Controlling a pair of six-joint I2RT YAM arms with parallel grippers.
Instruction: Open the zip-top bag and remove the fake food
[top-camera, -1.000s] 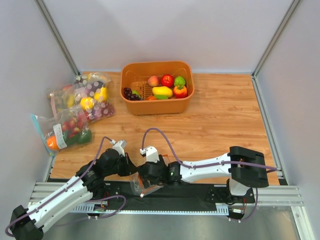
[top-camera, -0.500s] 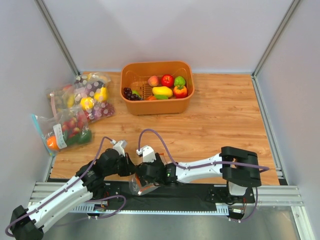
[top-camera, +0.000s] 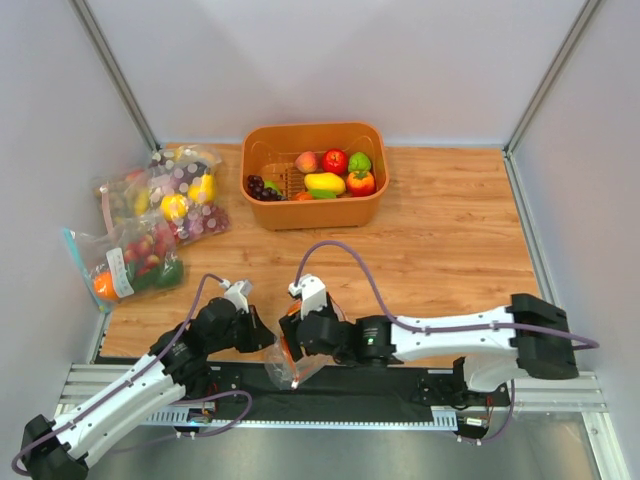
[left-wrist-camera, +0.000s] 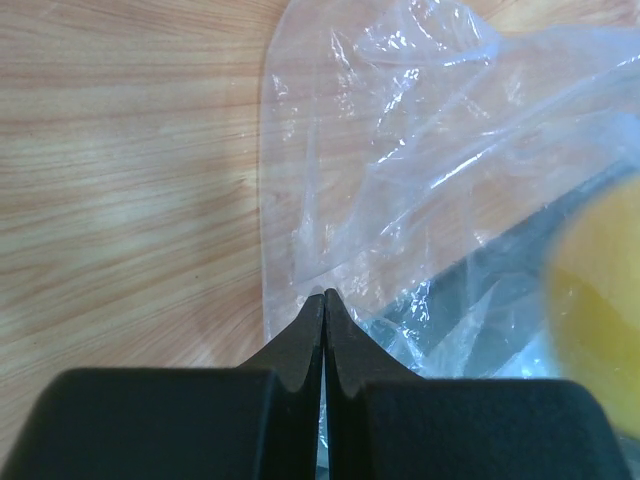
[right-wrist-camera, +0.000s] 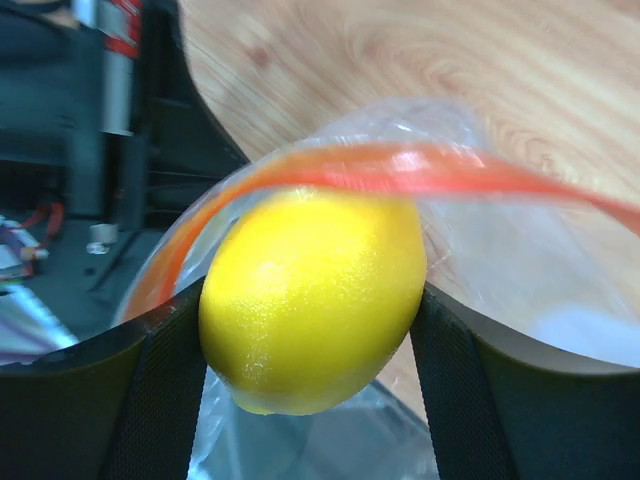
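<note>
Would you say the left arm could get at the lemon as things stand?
Probably not: the left gripper is pinching the zip-top bag, and the right gripper holds the lemon.

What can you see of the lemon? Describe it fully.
The lemon is a glossy, bright yellow, finely dimpled plastic oval with a slight nub at its lower end. It sits clamped between the right gripper's black fingers, at the bag's open mouth, with the orange-red zip strip arching just above it. Whether it is fully out of the bag cannot be told.
</note>
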